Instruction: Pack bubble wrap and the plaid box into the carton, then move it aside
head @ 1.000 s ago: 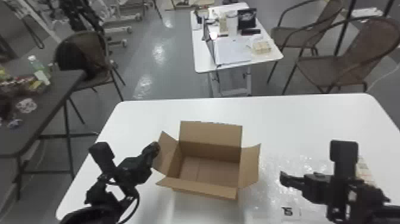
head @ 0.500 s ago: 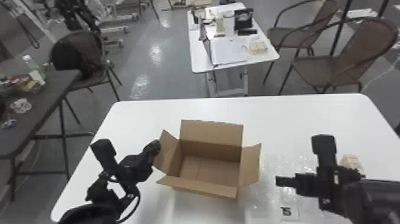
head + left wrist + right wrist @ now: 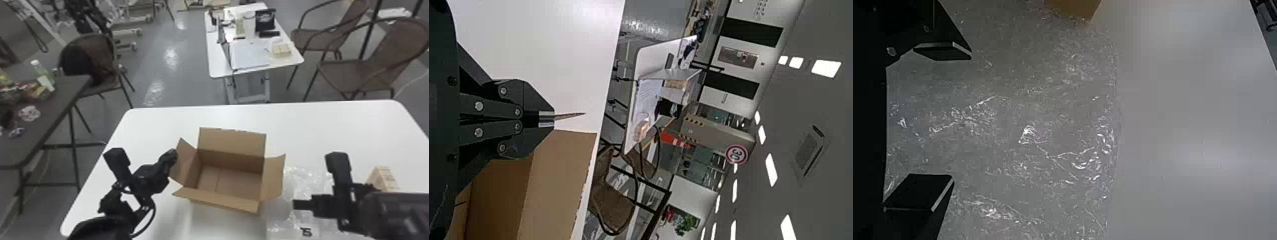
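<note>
Open rectangular brown cardboard carton (image 3: pixel 229 198) on smooth white desk (image 3: pixel 319 127), left black end effector (image 3: pixel 174 154) pinching its flap (image 3: pixel 184 159), right black end effector (image 3: pixel 298 204) spread over crinkled clear bubble wrap (image 3: pixel 301 183), beige plaid box (image 3: pixel 384 178) partly behind right arm (image 3: pixel 392 217).

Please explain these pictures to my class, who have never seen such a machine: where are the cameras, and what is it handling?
This is a robot with two black arms. One picture looks down from its head; the two sideways ones come from its wrists. On the white table are an open, empty carton, clear bubble wrap and the plaid box, partly behind the right arm. The left gripper pinches the carton's left flap. The right gripper is open above the bubble wrap, holding nothing.
</note>
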Robot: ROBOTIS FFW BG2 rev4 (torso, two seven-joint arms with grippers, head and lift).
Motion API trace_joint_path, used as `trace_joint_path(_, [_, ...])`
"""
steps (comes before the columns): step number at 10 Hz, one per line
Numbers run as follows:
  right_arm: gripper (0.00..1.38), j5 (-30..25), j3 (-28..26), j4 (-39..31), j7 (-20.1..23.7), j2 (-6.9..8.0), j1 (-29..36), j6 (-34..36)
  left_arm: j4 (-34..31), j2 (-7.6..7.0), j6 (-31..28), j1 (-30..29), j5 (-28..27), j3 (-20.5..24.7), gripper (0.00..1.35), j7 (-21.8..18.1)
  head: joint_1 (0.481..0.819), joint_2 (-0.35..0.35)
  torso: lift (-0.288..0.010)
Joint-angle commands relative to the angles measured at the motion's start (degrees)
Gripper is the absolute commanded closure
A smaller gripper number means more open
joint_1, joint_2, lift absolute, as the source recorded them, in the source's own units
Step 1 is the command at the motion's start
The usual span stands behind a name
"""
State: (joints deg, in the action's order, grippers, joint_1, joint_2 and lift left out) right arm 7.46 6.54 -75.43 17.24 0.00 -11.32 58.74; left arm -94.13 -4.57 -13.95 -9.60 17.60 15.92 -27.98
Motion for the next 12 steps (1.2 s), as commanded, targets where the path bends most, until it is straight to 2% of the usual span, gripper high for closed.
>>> trace_joint_path(1, [0.89, -0.2, 0.1, 0.1, 0.6, 0.05, 0.1, 0.1, 0.0, 0.00, 0.2, -0.1, 0.2, 0.2, 1.21, 0.0, 0.695, 0.228, -0.027])
trace_joint_path(3, [1.00, -0.1, 0.0, -0.5, 1.7, 0.05, 0.4, -0.1, 0.0, 0.00, 0.3, 0.0, 0.2, 0.2, 1.21, 0.0, 0.695, 0.234, -0.027])
trace_joint_path(4, [1.18, 0.0, 0.0, -1.6, 1.8, 0.05, 0.7, -0.1, 0.0, 0.00, 0.4, 0.0, 0.2, 0.2, 1.21, 0.0, 0.695, 0.236, -0.027])
trace_joint_path(8, [1.19, 2.6, -0.8, -10.7, 1.8, 0.05, 3.9, -0.9, 0.0, 0.00, 0.8, -0.2, 0.4, 0.6, 1.21, 0.0, 0.695, 0.246, -0.027])
trace_joint_path(12, [1.19, 2.0, -2.9, -20.1, 1.7, 0.05, 7.0, -1.9, 0.0, -0.09, 1.0, -0.2, 0.4, 1.1, 1.21, 0.1, 0.695, 0.252, -0.027])
